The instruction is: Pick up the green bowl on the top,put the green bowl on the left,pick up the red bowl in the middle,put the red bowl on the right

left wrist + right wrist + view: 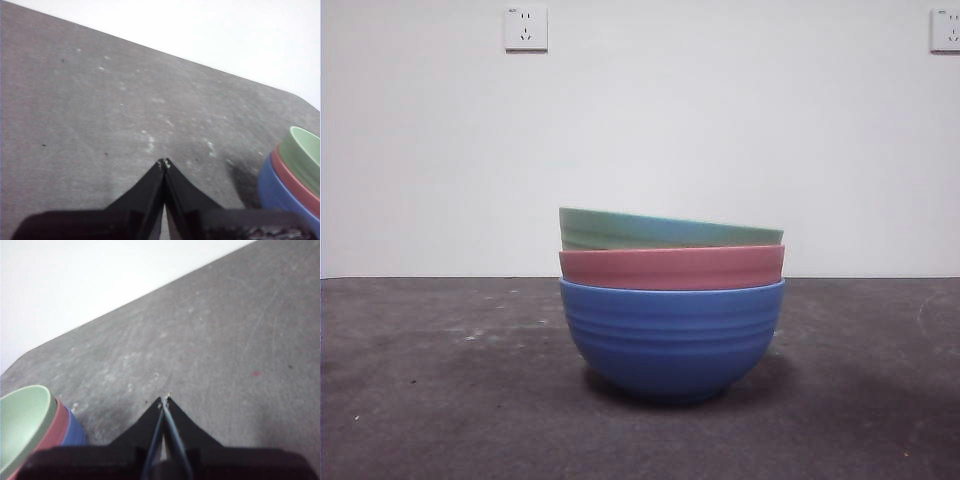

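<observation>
Three bowls stand nested in one stack at the middle of the table. The green bowl (660, 230) is on top and sits slightly tilted. Under it is the red bowl (670, 268), and a blue bowl (672, 335) carries both. My left gripper (164, 162) is shut and holds nothing; it hovers over bare table, apart from the stack, whose green bowl (302, 157) and red bowl (290, 182) show at that view's edge. My right gripper (164, 400) is also shut and holds nothing, with the green bowl (22, 420) and red bowl (54, 432) off to one side. Neither arm shows in the front view.
The table (440, 400) is dark grey with pale scuffs. Behind it is a white wall with two power sockets (525, 28), one at each upper side.
</observation>
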